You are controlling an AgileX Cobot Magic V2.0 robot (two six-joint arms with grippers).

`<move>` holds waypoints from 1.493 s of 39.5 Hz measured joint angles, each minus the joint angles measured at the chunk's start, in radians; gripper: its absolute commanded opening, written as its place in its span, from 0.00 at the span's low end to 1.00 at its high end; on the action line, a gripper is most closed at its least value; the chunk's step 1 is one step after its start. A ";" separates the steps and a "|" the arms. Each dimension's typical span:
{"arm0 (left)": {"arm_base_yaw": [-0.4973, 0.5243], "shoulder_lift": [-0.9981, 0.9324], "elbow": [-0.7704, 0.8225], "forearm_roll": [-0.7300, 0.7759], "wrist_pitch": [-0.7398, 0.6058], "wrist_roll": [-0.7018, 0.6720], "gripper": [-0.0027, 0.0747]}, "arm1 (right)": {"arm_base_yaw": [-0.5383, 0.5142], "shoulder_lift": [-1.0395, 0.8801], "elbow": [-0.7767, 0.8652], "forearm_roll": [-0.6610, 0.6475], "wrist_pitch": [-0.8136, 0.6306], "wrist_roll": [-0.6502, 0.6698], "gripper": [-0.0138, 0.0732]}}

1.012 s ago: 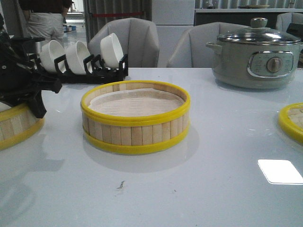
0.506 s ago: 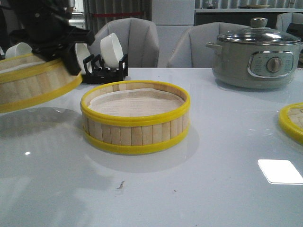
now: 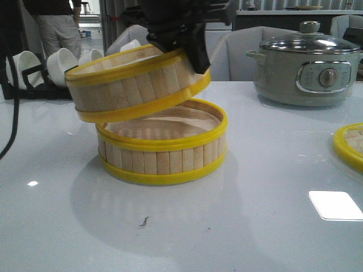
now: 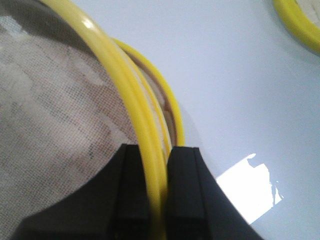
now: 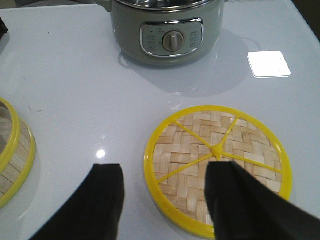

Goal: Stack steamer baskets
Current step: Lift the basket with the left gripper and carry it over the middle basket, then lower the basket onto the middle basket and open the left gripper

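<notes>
One steamer basket (image 3: 161,156) rests on the white table in the middle. A second steamer basket (image 3: 136,85) hangs tilted just above it and a little to the left, its right side higher. My left gripper (image 3: 195,56) is shut on this basket's right rim. In the left wrist view the black fingers (image 4: 182,170) pinch the yellow rim (image 4: 125,85), with the lower basket's rim (image 4: 172,107) showing just beyond. The woven lid (image 5: 217,167) lies flat at the table's right edge (image 3: 349,146). My right gripper (image 5: 165,169) is open above the lid's near left side.
A grey-green electric pot (image 3: 309,68) with a glass lid stands at the back right. A black rack of white bowls (image 3: 57,65) stands at the back left. Grey chairs and a standing person are behind the table.
My left gripper has lifted the second basket from the table at the far left and carried it up and rightward, until it hangs over the middle basket.
</notes>
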 measured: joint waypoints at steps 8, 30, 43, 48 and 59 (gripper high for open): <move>-0.034 0.004 0.000 -0.002 -0.031 -0.007 0.14 | 0.000 0.000 0.000 0.000 0.000 0.000 0.71; -0.034 0.098 -0.002 0.004 -0.049 -0.007 0.14 | 0.000 0.000 0.000 0.000 0.000 0.000 0.71; -0.040 0.109 -0.002 0.008 -0.079 -0.007 0.14 | 0.000 0.000 0.000 0.000 0.000 0.000 0.71; -0.047 0.113 -0.002 0.012 -0.081 -0.007 0.14 | 0.000 0.000 0.000 0.000 0.000 0.000 0.71; -0.050 0.128 -0.003 0.014 -0.090 -0.007 0.14 | 0.000 0.000 0.000 0.000 0.000 0.000 0.71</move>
